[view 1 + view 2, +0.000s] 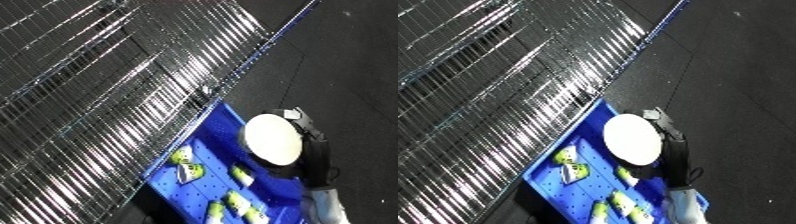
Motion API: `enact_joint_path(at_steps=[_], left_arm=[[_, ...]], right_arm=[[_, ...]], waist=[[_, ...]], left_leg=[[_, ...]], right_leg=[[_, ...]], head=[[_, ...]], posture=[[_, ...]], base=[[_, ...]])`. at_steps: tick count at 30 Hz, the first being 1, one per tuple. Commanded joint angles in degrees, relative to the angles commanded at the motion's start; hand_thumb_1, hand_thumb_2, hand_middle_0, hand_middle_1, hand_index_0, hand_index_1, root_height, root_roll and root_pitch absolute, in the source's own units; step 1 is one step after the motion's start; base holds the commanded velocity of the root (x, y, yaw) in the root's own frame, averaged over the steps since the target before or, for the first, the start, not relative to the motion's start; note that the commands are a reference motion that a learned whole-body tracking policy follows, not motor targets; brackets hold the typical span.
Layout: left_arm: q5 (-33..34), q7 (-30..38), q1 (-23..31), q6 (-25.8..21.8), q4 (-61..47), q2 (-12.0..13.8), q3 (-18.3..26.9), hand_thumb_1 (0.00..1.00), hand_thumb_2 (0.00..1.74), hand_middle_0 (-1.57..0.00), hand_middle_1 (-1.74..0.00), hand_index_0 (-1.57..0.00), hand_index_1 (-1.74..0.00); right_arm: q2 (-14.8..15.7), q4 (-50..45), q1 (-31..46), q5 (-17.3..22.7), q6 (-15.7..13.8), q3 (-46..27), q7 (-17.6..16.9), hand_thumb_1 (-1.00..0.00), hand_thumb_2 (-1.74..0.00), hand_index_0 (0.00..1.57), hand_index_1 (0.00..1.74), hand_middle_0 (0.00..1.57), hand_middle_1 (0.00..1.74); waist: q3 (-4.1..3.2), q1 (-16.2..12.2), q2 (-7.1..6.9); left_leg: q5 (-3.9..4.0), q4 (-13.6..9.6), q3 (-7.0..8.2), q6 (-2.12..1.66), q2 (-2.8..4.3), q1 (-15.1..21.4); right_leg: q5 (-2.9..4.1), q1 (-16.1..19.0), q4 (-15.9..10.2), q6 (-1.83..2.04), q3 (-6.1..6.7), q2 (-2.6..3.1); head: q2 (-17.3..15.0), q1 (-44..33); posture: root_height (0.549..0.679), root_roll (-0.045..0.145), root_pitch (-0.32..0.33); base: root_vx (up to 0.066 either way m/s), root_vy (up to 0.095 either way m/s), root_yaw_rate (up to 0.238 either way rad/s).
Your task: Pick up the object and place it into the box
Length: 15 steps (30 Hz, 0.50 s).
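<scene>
Left eye view: right hand [306, 137], black, reaches in from lower right on a white forearm [324, 205]. It carries a white round plate-like object [274, 138], held at the far edge with fingers curled round the rim. Object sits above the right rim of the blue bin [218, 122], tilted. Inside the bin: several yellow-green packets [188, 164] lying on the perforated floor. Wire shelving [98, 85] fills the left, dark floor [355, 60] to the right.

Right eye view: same layout. White object [633, 138] overlaps the bin's right side; hand [669, 137] grips it from the far edge. Left hand does not show.
</scene>
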Motion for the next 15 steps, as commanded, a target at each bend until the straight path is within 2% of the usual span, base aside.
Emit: enact_joint_path(at_steps=[3,6,13,15], left_arm=[[-0.1,0.0,-0.3,-0.8,0.9,-0.3,-0.6,1.00,1.74,-1.57,-1.74,-1.57,-1.74],[0.1,0.3,-1.1,-1.0,1.5,-0.3,-1.4,1.00,1.74,-1.57,-1.74,-1.57,-1.74],[0.2,0.5,-1.5,-1.0,1.6,-0.2,-1.9,1.00,1.74,-1.57,-1.74,-1.57,-1.74],[0.2,0.5,-1.5,-1.0,1.6,-0.2,-1.9,1.00,1.74,-1.57,-1.74,-1.57,-1.74]], right_arm=[[0.6,5.2,1.4,1.6,-2.1,0.7,1.0,-0.50,-0.87,0.79,0.87,0.79,0.87],[0.8,9.1,0.7,2.9,-3.1,1.9,1.9,-0.35,-0.61,0.55,0.61,0.55,0.61],[0.7,10.7,-0.3,3.0,-3.0,2.9,1.8,0.00,0.00,0.00,0.00,0.00,0.00],[0.7,10.7,-0.3,3.0,-3.0,2.9,1.8,0.00,0.00,0.00,0.00,0.00,0.00]], waist=[[0.00,-0.6,0.27],[0.00,-0.4,0.43],[0.00,0.0,0.45],[0.00,0.0,0.45]], left_leg=[[-0.07,-0.1,0.23,-0.01,-0.17,0.3],[0.03,-0.1,0.04,-0.06,-0.51,0.3],[0.15,0.1,-0.26,-0.10,-0.79,-0.1],[0.15,0.1,-0.26,-0.10,-0.79,-0.1]], right_leg=[[0.01,0.1,-0.1,-0.02,0.29,0.08],[0.07,0.0,-0.1,-0.09,0.25,0.11],[0.01,-0.1,0.3,-0.19,0.13,0.25],[0.00,-0.1,0.3,-0.19,0.13,0.25]], head=[[0.9,0.5],[1.4,1.0],[1.6,1.2],[1.6,1.2]], posture=[[0.634,0.092,0.099],[0.633,0.092,0.098],[0.633,0.091,0.097],[0.633,0.091,0.097]], base=[[-0.013,0.042,-0.062],[-0.024,-0.006,0.048],[-0.008,-0.007,0.027],[0.000,0.000,0.000]])
